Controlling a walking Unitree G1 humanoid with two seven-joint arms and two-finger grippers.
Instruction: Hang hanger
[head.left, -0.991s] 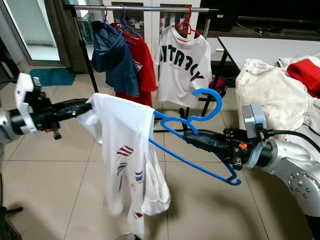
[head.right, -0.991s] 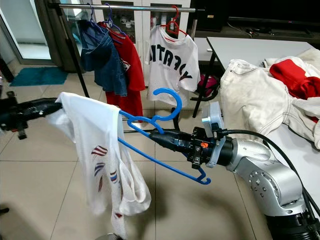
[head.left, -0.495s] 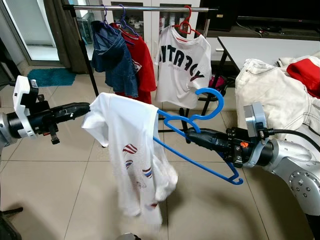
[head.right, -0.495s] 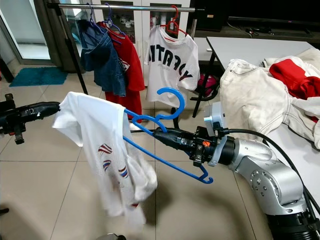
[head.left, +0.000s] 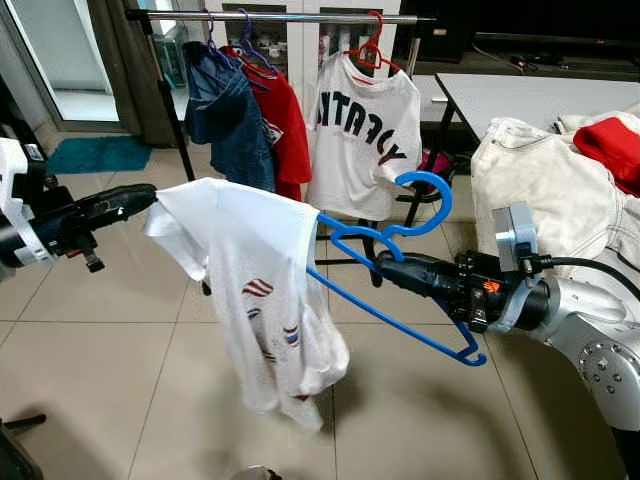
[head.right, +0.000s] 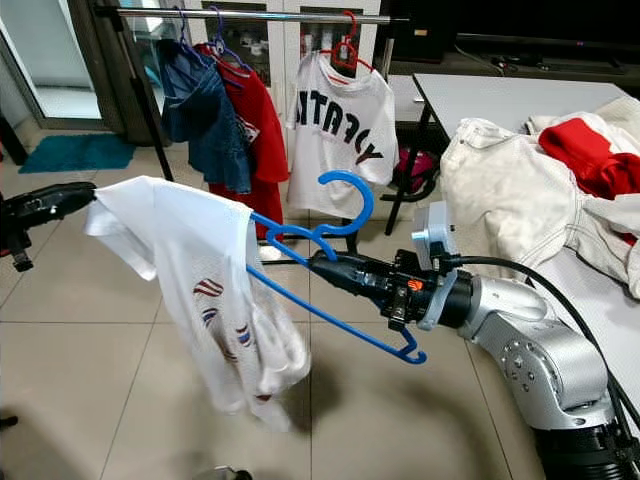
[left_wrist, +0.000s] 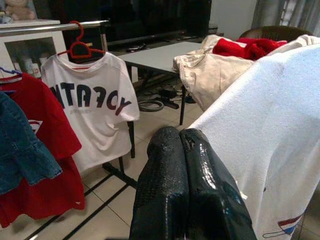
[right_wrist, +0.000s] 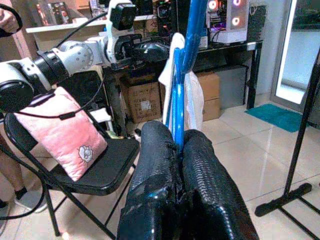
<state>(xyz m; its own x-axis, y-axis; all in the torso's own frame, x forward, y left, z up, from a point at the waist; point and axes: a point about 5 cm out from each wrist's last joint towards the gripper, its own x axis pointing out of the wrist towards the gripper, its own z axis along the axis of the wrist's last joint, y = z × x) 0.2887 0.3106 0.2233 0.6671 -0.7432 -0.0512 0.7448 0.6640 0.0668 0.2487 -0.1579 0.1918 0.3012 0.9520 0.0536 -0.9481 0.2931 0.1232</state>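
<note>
The right hand (head.left: 385, 266) pinches the blue hanger (head.left: 400, 320) at its neck, held in mid-air before the clothes rail (head.left: 280, 16). The left hand (head.left: 150, 192), fingers pressed together, grips the white shirt (head.left: 260, 270) draped on the hanger's far end.

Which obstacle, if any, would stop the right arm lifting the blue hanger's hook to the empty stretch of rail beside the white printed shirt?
Probably none. The right gripper holds the blue hanger with its hook free, and open floor lies before the rail. It stands higher and further off, so walking closer seems needed.
</note>
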